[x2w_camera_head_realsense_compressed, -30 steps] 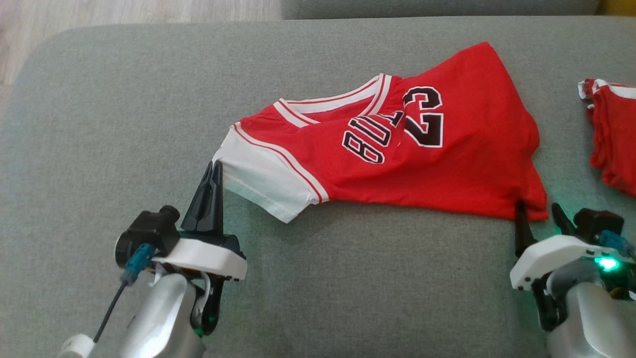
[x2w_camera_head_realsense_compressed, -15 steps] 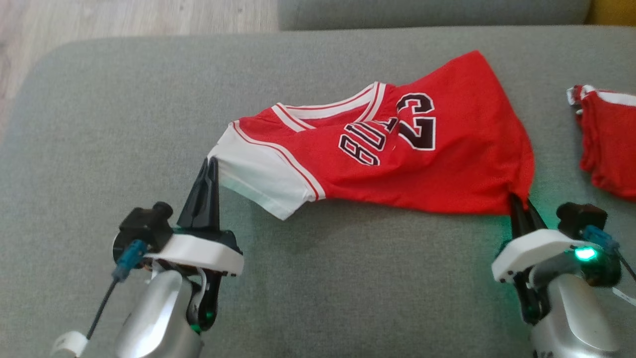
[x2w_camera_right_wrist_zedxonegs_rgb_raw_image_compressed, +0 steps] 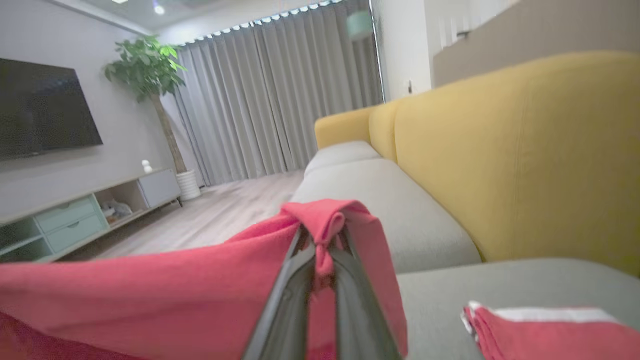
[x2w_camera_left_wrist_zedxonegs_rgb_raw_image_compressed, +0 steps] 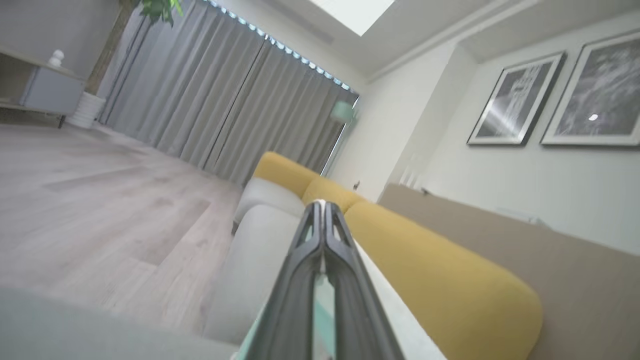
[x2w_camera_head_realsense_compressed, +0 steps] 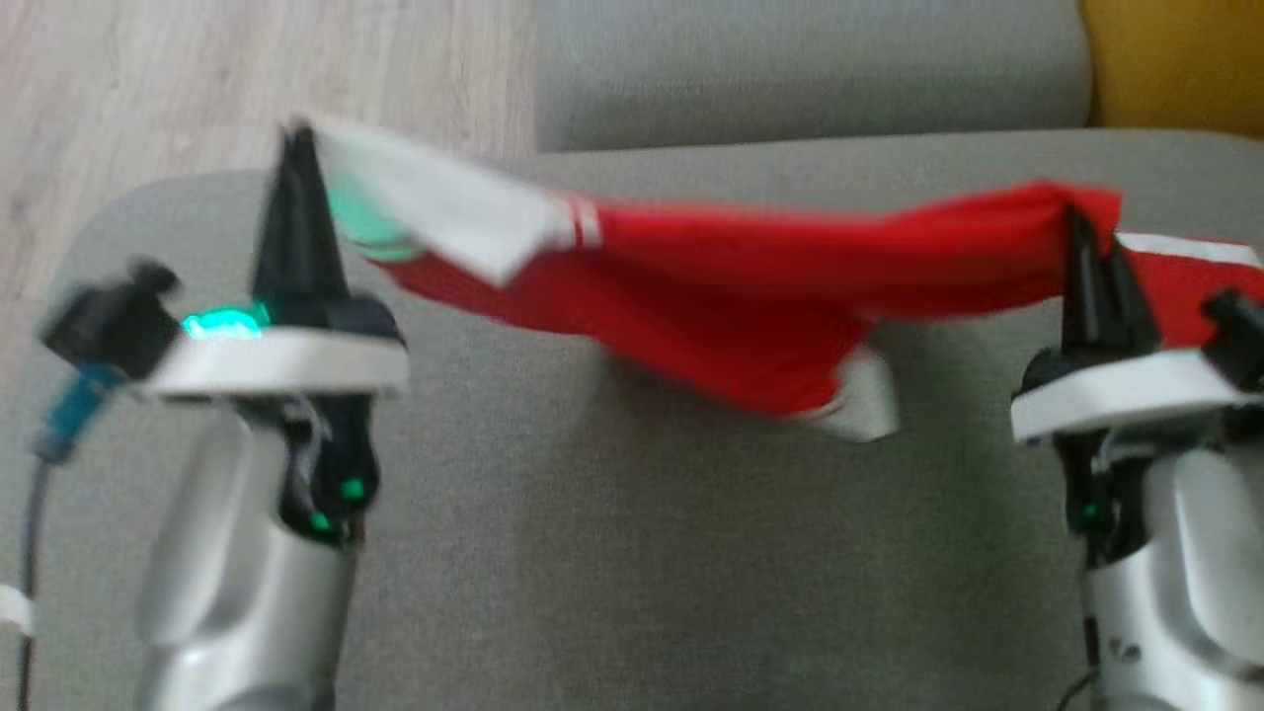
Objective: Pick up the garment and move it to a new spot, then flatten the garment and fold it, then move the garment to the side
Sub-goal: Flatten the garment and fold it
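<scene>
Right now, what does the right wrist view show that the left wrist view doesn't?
Right wrist view adds: the red jersey garment bunched in the shut right pincer, a second folded red-and-white garment on the grey sofa seat, and a black wall-mounted television.
Left wrist view adds: the shut left pincer gripping that jersey's pale edge, and two framed black-and-white pictures on the wall.
Shared: grey pleated curtains, yellow sofa backrest, wooden floor.
</scene>
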Motion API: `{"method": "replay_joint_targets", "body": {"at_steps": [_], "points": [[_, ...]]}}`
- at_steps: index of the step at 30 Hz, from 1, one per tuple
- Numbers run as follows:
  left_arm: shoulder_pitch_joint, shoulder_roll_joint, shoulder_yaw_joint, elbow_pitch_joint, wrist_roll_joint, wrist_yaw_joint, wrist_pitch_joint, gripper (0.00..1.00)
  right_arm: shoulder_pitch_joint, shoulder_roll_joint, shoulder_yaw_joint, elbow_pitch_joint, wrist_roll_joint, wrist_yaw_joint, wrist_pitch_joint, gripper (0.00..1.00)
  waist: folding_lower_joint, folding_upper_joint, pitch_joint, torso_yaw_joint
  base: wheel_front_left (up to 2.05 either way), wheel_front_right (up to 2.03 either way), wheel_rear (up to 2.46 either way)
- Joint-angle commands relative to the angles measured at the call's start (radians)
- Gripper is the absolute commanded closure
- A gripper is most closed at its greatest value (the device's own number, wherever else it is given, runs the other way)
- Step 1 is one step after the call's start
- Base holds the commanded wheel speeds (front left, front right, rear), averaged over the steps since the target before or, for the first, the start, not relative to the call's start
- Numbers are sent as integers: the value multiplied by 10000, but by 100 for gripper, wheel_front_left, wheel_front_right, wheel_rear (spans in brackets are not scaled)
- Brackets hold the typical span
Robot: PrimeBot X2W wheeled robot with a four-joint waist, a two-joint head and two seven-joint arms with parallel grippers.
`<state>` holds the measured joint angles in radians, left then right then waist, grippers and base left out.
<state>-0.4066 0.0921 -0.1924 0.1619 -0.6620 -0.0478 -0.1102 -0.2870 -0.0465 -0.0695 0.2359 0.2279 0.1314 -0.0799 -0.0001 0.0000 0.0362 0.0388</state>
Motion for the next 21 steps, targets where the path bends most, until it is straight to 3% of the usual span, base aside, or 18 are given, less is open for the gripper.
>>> {"method": "replay_joint_targets", "body": {"at_steps": [1,9,13,21], "points": [[-831,154,524,-755,-157,99,103,100,-671,-37,239,-768,17,-7,156,100,1,0,-249,-19,0,0,0],[-1627,-84,1560,-2764,-1014,1155,180,100,-1321,-96,538,-3063,-104,-7,1129,100,1,0,-655,-27,0,0,0],[-1554,386,1289,-4206,-258,1504,543,100,-1182,-130,461,-4555,20,-7,1966,100,1,0,-658,-34,0,0,0],[-1891,713,1454,-4633,-632,1952,1696,100,-1093,-96,384,-5230,127,-7,2796,100,1,0,285,-44,0,0,0]]}}
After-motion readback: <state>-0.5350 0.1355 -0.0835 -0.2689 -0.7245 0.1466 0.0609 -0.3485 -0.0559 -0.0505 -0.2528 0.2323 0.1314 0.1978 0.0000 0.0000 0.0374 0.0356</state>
